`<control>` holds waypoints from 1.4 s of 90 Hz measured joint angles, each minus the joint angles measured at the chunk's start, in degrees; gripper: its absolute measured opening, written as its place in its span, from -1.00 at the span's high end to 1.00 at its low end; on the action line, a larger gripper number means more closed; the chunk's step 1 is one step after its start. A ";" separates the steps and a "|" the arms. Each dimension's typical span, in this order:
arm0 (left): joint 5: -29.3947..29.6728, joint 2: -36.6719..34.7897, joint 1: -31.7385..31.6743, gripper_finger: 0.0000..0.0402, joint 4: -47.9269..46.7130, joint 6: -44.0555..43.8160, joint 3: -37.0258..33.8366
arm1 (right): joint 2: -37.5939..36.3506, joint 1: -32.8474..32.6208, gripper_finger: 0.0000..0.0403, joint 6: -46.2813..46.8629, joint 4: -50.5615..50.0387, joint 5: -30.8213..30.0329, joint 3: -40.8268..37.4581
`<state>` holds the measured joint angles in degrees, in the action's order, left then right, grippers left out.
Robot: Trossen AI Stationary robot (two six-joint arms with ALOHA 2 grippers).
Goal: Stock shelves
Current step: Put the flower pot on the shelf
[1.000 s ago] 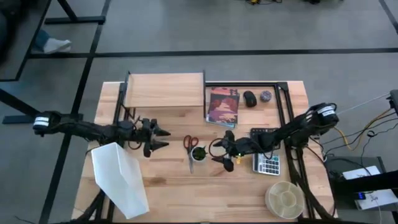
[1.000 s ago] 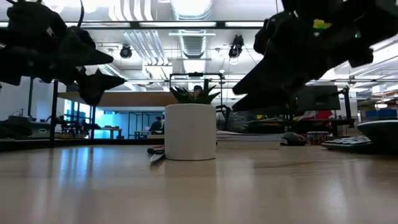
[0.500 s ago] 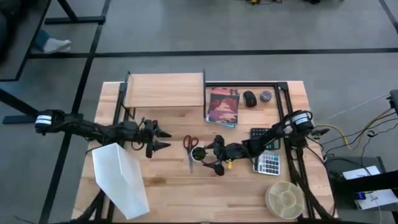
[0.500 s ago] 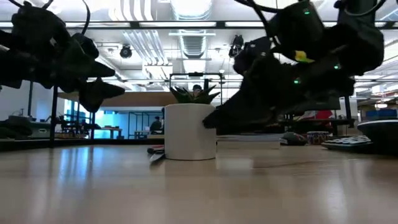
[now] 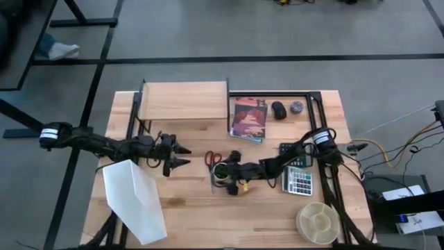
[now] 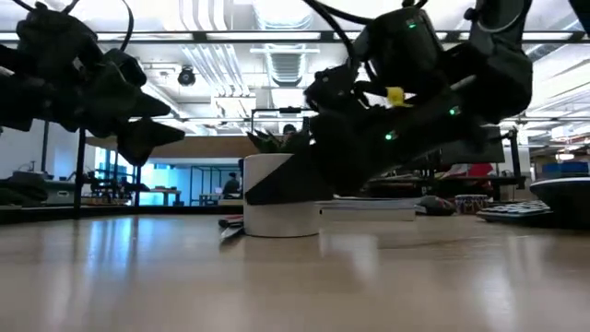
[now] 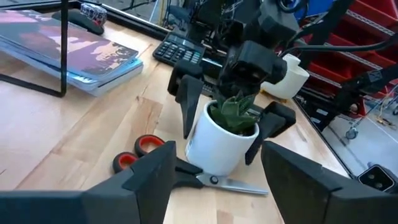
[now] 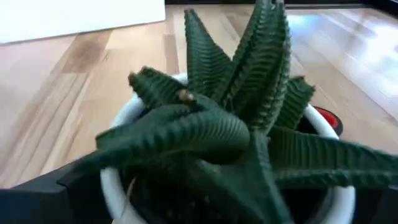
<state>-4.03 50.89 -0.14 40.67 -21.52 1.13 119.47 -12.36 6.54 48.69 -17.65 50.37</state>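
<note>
Straddling the smooth round white pot [image 7: 221, 144], the right pincer [image 7: 227, 118] gapes; left pincer [image 5: 182, 155] splayed.

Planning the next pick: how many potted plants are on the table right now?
1. The small green succulent in a white pot stands mid-table beside the red-handled scissors, between the open right gripper's fingers.

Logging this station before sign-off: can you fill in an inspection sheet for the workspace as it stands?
Surface: wooden table.
Job's things: riser shelf, top board bare.
Clutter: potted succulent, scissors, book, calculator, mouse, white file holder, round tray.
Grippers: right pincer open, fingers either side of the pot; left pincer open, clear of the scissors.
Cables: bundle on the floor.
Surroundings: grey floor, shoe.
</note>
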 joint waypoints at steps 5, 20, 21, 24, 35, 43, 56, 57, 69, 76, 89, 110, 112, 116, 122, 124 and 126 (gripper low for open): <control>0.00 -0.08 0.00 -0.07 -0.10 0.00 0.00 | 0.42 0.00 -0.90 0.74 0.15 -0.63 0.82; 0.01 -0.21 0.00 -0.02 -0.20 0.02 0.00 | 0.77 0.00 -0.69 2.79 -0.30 -1.38 1.13; 0.02 -0.21 0.00 -0.02 -0.23 0.02 0.00 | 0.77 0.00 -0.68 2.90 -0.26 -1.51 1.11; 0.02 -0.21 0.00 -0.01 -0.29 0.02 0.00 | 0.70 0.00 -0.64 3.18 -0.20 -1.71 1.01; 0.17 -0.23 0.00 0.03 -0.29 0.98 0.00 | -0.03 0.00 -0.64 5.04 -1.30 -1.95 0.87; 0.33 -0.25 -0.02 0.06 -0.40 1.53 0.00 | -1.50 0.00 -0.64 7.55 -4.08 -1.91 0.89; 0.53 -0.23 -0.04 0.08 -0.44 2.26 0.00 | -6.24 0.00 -0.64 9.38 -8.06 -2.54 0.86; 0.54 -0.23 -0.04 0.08 -0.44 2.55 0.00 | -6.73 0.02 -0.64 9.34 -8.35 -2.71 0.92; 2.60 -0.23 -0.04 0.08 -0.55 6.40 0.00 | -12.62 1.25 -0.64 6.93 -12.74 -3.48 2.36; 4.39 -0.21 -0.04 0.08 -0.59 6.48 0.00 | -15.61 2.85 -0.64 4.84 -14.09 -3.50 3.63; 4.68 -0.23 -0.05 0.10 -0.64 6.52 0.00 | -18.69 7.52 -0.64 1.24 -17.59 -3.46 8.16; 4.90 -0.23 -0.07 0.09 -1.04 6.49 0.00 | -16.68 15.56 -0.64 -5.24 -28.42 -2.94 20.68; 4.90 -0.21 -0.07 0.09 -0.99 6.49 0.00 | -16.08 16.32 -0.64 -5.93 -28.89 -2.64 22.09; 4.90 -0.19 -0.07 0.10 -1.11 6.49 0.00 | -14.89 17.76 -0.64 -6.76 -30.75 -2.19 24.33; 4.90 -0.07 -0.05 0.11 -0.97 6.48 0.00 | -13.27 20.00 -0.64 -6.80 -32.10 -0.62 27.48; 4.90 -0.04 -0.05 0.11 -1.01 6.45 0.00 | -12.68 20.77 -0.64 -6.41 -32.50 0.04 28.31; 4.90 -0.03 -0.05 0.12 -1.12 6.40 0.00 | -12.14 21.41 -0.64 -6.23 -32.68 0.58 29.07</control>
<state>0.86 50.86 -0.20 39.55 -15.12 1.13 107.34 9.05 0.31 16.01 -17.07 79.44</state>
